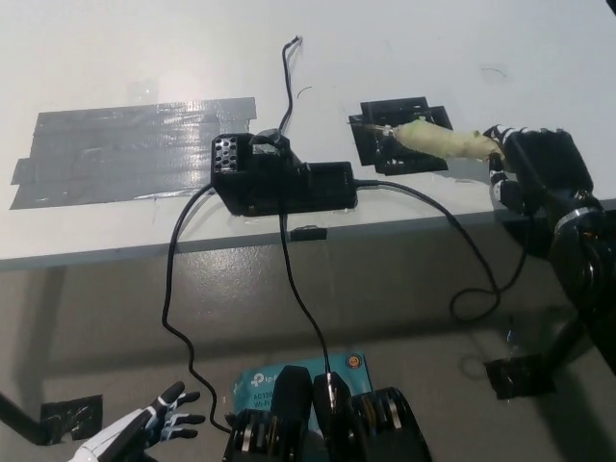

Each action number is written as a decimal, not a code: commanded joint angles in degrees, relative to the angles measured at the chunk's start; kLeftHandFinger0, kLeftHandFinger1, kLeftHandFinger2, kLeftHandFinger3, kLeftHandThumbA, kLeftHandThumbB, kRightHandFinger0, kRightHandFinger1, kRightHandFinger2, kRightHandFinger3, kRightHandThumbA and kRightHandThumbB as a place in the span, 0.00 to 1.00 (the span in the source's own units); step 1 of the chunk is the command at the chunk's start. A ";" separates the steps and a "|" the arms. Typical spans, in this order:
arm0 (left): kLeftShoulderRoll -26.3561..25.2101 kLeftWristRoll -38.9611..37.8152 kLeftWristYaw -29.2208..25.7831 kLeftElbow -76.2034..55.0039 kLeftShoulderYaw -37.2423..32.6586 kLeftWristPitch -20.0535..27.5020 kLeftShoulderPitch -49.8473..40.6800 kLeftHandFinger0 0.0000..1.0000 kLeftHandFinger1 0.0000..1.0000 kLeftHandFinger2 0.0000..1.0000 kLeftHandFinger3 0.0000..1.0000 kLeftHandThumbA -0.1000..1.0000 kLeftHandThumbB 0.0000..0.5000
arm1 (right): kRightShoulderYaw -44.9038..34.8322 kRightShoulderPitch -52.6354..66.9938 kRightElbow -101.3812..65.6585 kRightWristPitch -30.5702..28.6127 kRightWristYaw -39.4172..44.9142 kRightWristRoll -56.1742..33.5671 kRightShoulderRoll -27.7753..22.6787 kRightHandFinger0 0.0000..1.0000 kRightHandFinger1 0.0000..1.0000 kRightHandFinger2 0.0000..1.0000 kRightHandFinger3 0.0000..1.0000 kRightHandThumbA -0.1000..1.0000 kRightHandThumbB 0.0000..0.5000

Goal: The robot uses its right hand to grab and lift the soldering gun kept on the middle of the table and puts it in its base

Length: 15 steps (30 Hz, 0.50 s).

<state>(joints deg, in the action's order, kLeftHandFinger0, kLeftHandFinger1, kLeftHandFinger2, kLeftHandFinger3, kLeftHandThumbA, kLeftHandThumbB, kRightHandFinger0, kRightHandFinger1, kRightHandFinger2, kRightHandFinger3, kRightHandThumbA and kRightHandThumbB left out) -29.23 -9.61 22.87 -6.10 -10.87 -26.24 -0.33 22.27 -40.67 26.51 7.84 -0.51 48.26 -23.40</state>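
Note:
My black right hand (539, 173) is shut on the soldering gun (433, 141), a pale yellowish handle with a thin metal tip pointing left. The gun is held above the table's right part, its tip over the left edge of the black square pad (404, 135). The black base unit (279, 178) with a perforated holder at its left end sits at the table's middle, left of the gun's tip. A black cable (452, 231) runs from the base over the table edge and loops back up to the gun. My white left hand (135, 433) rests low at the bottom left, fingers apart.
A wide patch of grey tape (135, 149) covers the white table (433, 48) at the left. Thin black wires (289, 77) lead away from the base toward the far side. Other cables hang off the front edge to the floor, where a teal box (265, 380) lies.

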 commanded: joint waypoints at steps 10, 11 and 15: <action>-1.69 -0.45 0.16 -0.93 0.64 -0.69 -0.87 1.00 0.97 0.92 1.00 1.00 0.99 | -2.41 -3.50 -4.04 -4.71 -1.22 -1.55 -1.86 0.00 0.03 0.37 0.00 0.00 0.09; -1.71 -0.45 0.18 -0.88 0.68 -0.69 -0.91 1.00 0.96 0.92 1.00 1.00 0.98 | -2.43 -3.47 -4.03 -4.73 -1.17 -1.48 -1.81 0.00 0.05 0.44 0.04 0.00 0.03; -1.47 -0.38 -0.59 -1.01 0.84 -0.69 -1.45 1.00 0.92 0.87 1.00 1.00 1.00 | -2.55 -4.13 -5.57 -4.81 1.25 -1.98 -2.34 0.00 0.06 0.39 0.16 0.00 0.06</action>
<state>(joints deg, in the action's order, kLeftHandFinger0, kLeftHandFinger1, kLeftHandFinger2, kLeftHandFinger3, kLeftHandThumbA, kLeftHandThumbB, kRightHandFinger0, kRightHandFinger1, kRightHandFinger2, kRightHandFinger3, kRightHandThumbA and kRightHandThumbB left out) -29.25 -9.53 22.79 -6.10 -10.69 -26.24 -1.30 20.88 -40.82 24.05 5.40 -0.09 47.58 -23.72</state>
